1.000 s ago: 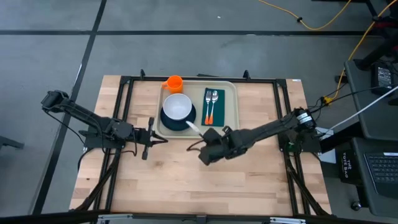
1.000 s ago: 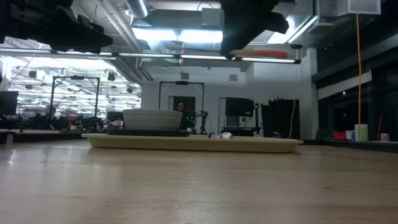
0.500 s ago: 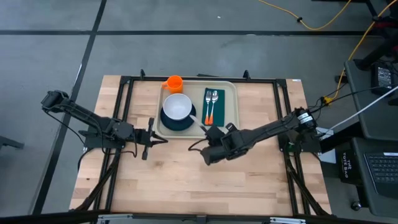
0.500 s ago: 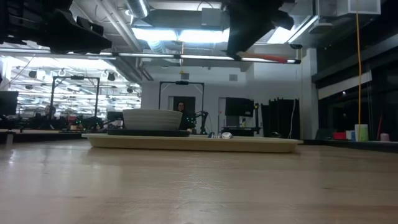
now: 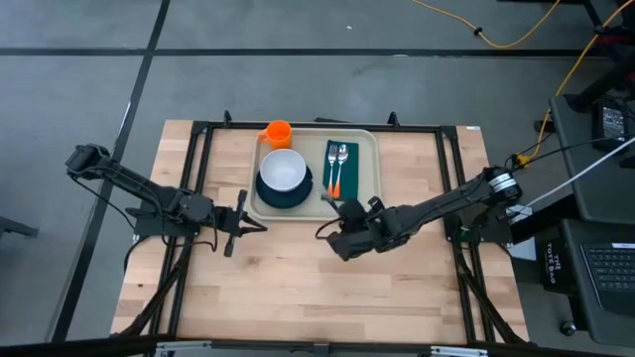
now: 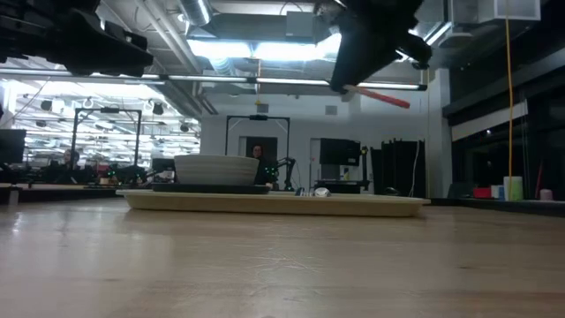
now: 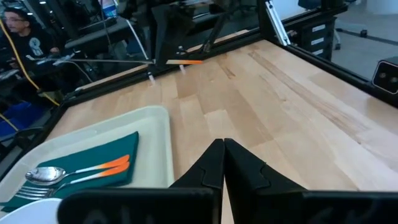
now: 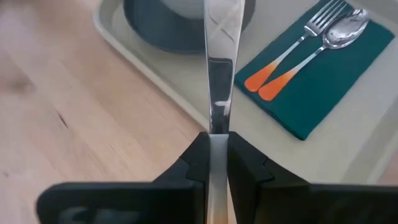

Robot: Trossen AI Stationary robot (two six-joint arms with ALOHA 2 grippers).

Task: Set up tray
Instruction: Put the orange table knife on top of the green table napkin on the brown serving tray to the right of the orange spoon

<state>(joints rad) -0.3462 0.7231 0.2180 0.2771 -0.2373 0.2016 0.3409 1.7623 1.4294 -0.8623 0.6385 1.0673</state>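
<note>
Knife (image 8: pixel 219 74) between right fingers (image 8: pixel 193 163), wrist view.

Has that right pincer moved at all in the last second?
Yes. In the high view the right pincer, shut on a knife, has shifted rightward along the tray's near edge, from below the plate toward the napkin.

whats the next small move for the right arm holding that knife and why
Probably carry the knife a little farther over the tray toward the green napkin, then lower it. The right gripper is shut on the knife above the tray's near edge, while the fork and spoon already lie on the napkin.
</note>
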